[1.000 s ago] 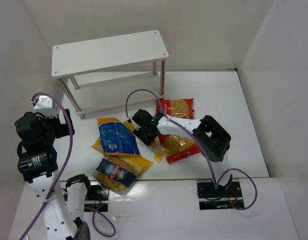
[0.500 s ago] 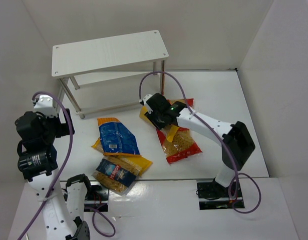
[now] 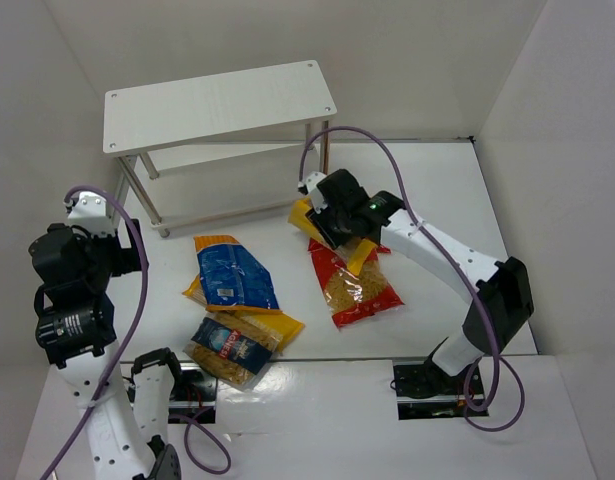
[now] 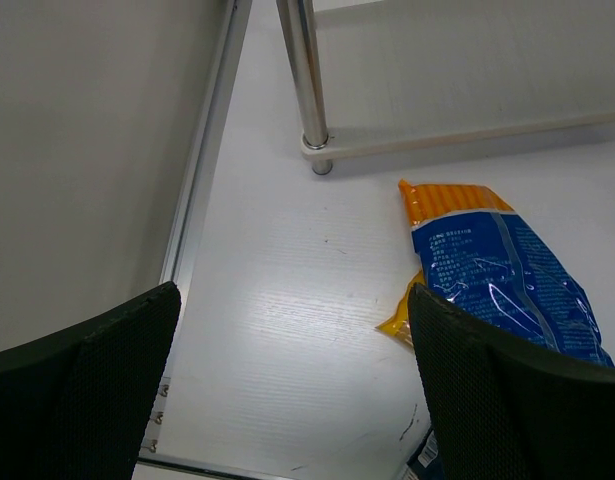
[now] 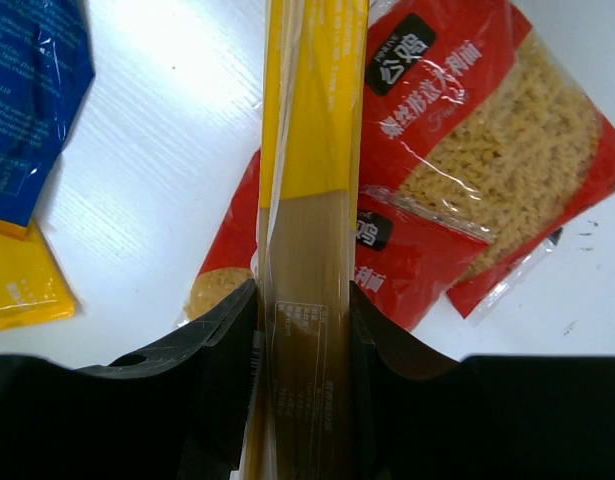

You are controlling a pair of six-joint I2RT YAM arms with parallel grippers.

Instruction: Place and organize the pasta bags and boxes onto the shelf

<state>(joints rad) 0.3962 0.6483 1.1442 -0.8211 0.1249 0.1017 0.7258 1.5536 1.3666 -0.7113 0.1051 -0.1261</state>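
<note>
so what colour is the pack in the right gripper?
The spaghetti pack is yellow, with a clear part showing tan strands; best in the right wrist view.

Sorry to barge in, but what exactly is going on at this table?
The right tool is shut on the spaghetti pack, holding it over the red bags, close to the shelf. The left tool is open, holding nothing, off to the left. The blue-label pack and clear bag lie on the table; no pack is on the shelf top.
</note>
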